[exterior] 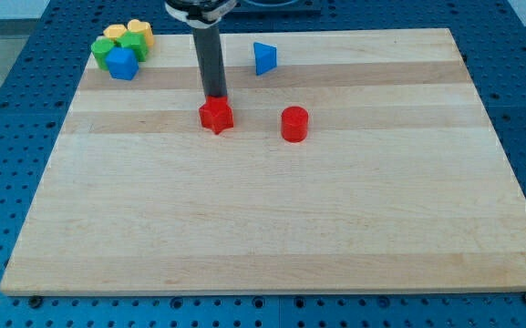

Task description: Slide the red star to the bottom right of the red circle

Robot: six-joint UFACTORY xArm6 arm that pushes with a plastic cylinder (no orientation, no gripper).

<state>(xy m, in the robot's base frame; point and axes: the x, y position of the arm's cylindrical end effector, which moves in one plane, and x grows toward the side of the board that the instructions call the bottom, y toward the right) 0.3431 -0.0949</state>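
The red star point(216, 116) lies on the wooden board point(272, 219), a little above the board's middle. The red circle point(294, 124) stands to the star's right, about one block's width away and very slightly lower in the view. My tip point(214, 97) is at the end of the dark rod and sits right at the star's top edge, touching or nearly touching it.
A blue triangle point(264, 57) lies near the view's top, above the gap between star and circle. At the top left corner a cluster holds a blue cube point(122, 65), green blocks point(133, 43) and yellow blocks point(139, 30).
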